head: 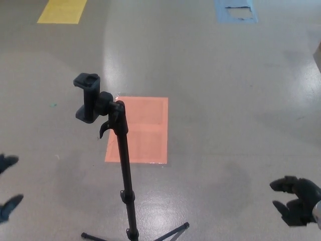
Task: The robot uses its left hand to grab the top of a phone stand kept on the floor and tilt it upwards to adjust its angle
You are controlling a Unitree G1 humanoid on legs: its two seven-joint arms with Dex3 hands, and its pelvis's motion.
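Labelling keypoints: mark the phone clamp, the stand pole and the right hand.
phone clamp (89, 98): head view, on the middle of its upright black body.
stand pole (126, 168): head view, mid-length on the shaft.
right hand (297, 202): head view, on the palm behind the parted fingers.

1 phone stand (108, 135) — 2 hands (6, 186) (296, 201) — 3 floor patches (138, 129) (61, 10) (236, 10).

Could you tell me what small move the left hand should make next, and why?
Probably keep lowering the left hand to rest, away from the phone clamp at the top of the phone stand. Only its fingertips show at the lower left edge, low and well clear of the clamp, holding nothing, so the grab seems to be over.
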